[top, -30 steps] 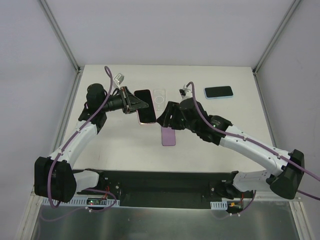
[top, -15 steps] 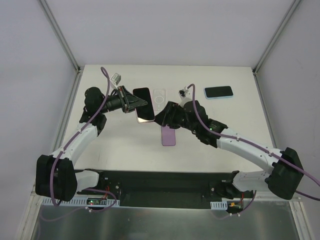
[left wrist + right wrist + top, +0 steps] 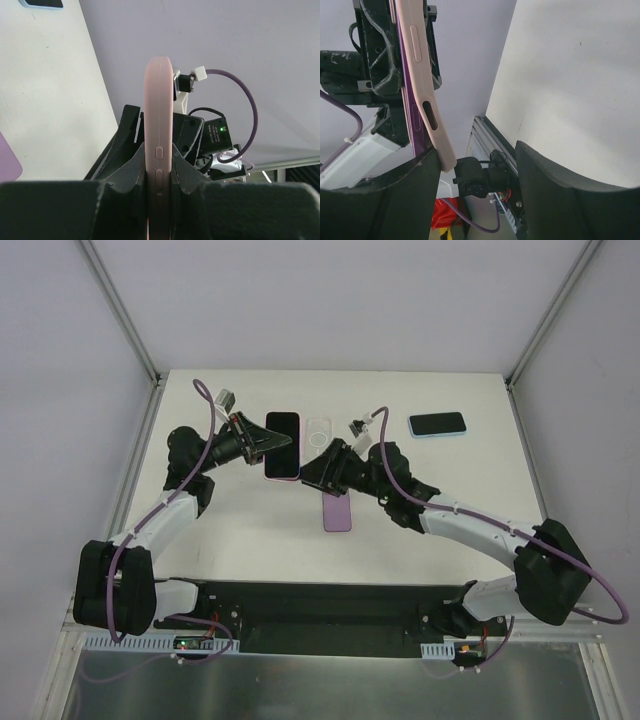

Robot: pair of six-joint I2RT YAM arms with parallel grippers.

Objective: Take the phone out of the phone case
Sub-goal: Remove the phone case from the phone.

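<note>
A phone with a black screen (image 3: pixel 283 432) sits in a pale pink phone case (image 3: pixel 158 115) and is held off the table. My left gripper (image 3: pixel 270 443) is shut on its front and back faces; in the left wrist view the case's buttoned edge stands upright between the jaws of this gripper (image 3: pixel 158 175). My right gripper (image 3: pixel 308 472) is open just right of the phone's near end. In the right wrist view the case (image 3: pixel 422 75) shows a purple phone edge (image 3: pixel 408 120) along it. Its lower corner touches the left finger (image 3: pixel 405 195) of the right gripper (image 3: pixel 477 185), and nothing is between those jaws.
A purple phone-shaped slab (image 3: pixel 337 512) lies on the table under the right wrist. A clear case (image 3: pixel 318 433) lies just behind the grippers. A black phone in a light blue case (image 3: pixel 437 424) lies at the back right. Grey walls enclose the white table (image 3: pixel 450 480).
My left gripper has carried the cased phone a little farther back and left. My right gripper has followed it leftward and stays close to its near end.
</note>
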